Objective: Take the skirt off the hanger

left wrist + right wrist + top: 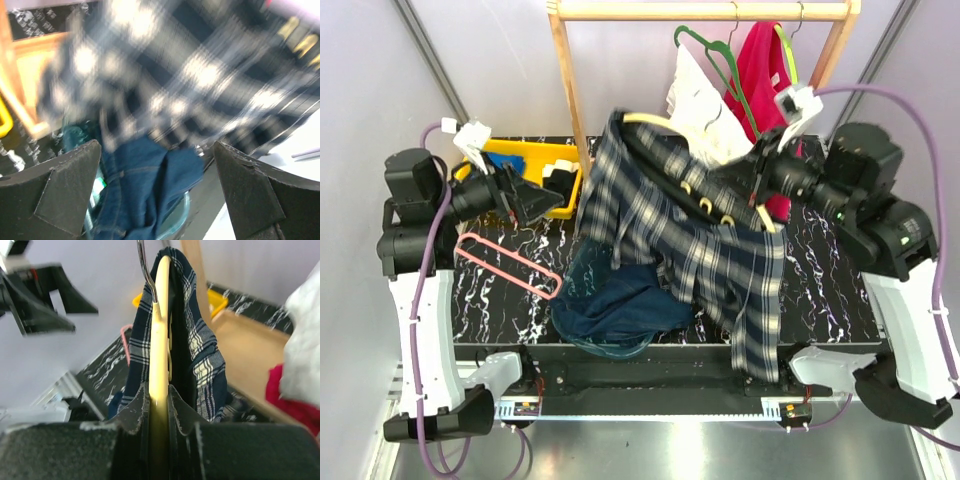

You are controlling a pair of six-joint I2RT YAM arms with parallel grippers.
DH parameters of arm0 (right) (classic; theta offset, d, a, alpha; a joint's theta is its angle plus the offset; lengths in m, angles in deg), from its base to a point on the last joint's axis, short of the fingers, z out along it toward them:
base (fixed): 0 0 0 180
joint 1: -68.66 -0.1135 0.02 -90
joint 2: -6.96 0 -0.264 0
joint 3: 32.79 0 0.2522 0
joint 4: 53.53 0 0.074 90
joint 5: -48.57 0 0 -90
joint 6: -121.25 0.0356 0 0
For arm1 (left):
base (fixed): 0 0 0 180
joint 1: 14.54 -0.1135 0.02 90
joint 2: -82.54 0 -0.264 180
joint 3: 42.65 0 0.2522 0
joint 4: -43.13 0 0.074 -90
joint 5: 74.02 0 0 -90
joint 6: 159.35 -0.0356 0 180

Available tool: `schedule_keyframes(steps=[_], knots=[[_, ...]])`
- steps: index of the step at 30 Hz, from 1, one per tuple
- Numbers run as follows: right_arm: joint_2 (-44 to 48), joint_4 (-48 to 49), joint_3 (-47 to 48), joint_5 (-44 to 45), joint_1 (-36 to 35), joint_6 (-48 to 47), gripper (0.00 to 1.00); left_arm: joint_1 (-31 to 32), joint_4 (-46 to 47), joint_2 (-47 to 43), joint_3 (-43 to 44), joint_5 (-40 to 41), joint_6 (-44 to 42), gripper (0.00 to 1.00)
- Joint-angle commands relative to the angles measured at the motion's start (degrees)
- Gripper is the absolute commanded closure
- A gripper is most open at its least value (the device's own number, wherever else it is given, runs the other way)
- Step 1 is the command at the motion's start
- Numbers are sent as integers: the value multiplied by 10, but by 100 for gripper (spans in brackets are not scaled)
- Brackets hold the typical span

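Observation:
A navy and white plaid skirt hangs on a pale yellow hanger held above the table. My right gripper is shut on the hanger's right end; in the right wrist view the yellow hanger runs up between the fingers with the skirt draped over it. My left gripper is open just left of the skirt's left edge. In the blurred left wrist view the skirt fills the top, and the open fingertips frame blue denim.
A blue denim garment lies in a teal see-through basket on the marbled table under the skirt. A pink hanger lies at the left. A yellow bin sits at back left. A wooden rack holds a white garment, a red one and a green hanger.

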Motion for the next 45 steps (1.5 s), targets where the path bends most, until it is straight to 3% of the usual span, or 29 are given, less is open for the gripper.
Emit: schedule_keyframes(steps=[1,6,10,13,20,28,35,40,45], knots=[[37,88,-73,-49,-5,56,100,-2,109,15,43,-52,110,1],[42,98,-82,-64,-14,71,100,11,204,19,15,-55,207,1],[28,119,-77,-58,-64,81,100,87,207,32,-5,-25,212,1],[4,131,-68,-1,-133,69,100,106,211,46,-9,-21,212,1],[-49,147,-40,59,-220,46,100,121,211,78,18,-29,208,1],[-55,100,17,109,-224,-8,100,121,155,57,-9,-28,118,1],[-62,49,74,139,-224,-44,100,120,1,71,60,37,-3,1],[-62,54,59,123,-224,-33,100,119,9,74,78,114,12,1],[-53,87,19,110,-224,-15,100,119,38,79,91,132,40,1]])
